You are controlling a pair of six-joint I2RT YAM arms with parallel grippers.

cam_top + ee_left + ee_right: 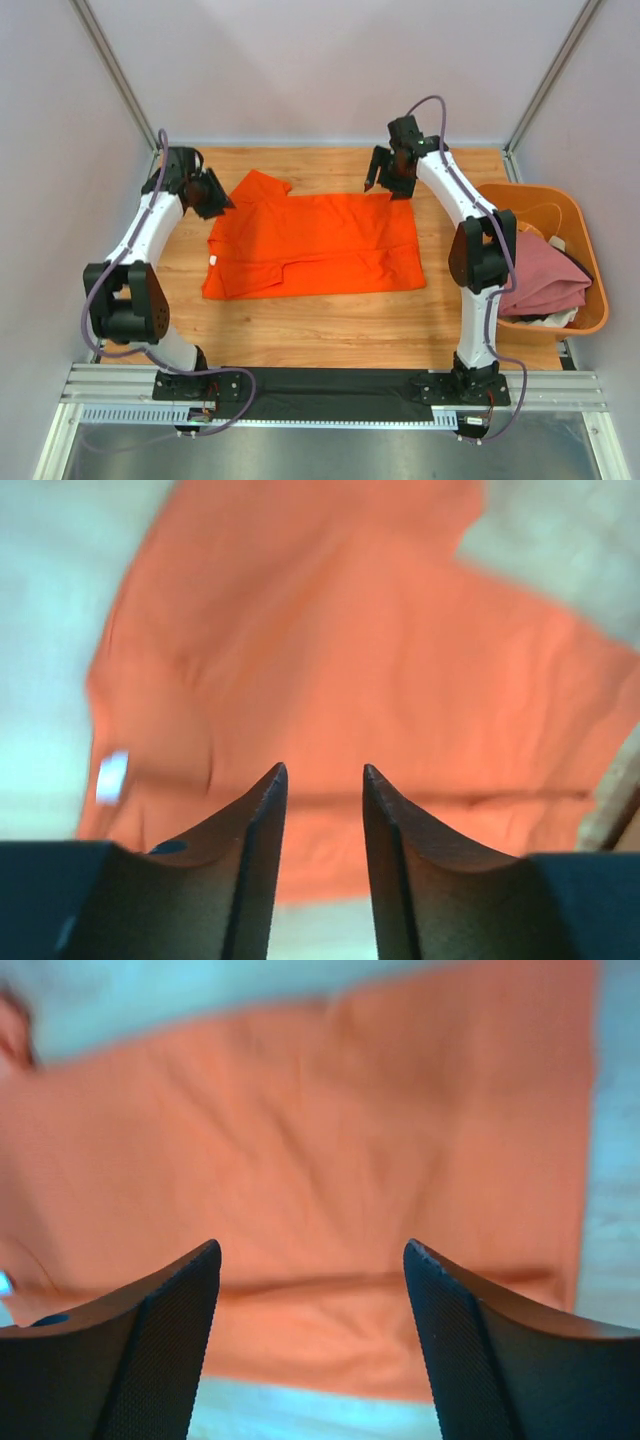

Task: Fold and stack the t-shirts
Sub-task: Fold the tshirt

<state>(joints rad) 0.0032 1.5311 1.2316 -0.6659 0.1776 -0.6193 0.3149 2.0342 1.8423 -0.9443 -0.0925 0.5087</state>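
Top external: left gripper [218,200] and right gripper [385,185] hover empty at the far edge of the orange t-shirt [320,245].
By the wrist views, the left jaws stand a little apart and the right jaws wide, with nothing between either pair. Below them the shirt lies spread on the table [320,325], its near edge apparently turned over once and one sleeve [262,185] sticking out far left. A dusty pink t-shirt [545,275] lies crumpled in the tub [590,240]. Folding looks barely begun, and there is no stack yet.

Wooden table [300,322], orange plastic tub [524,199]
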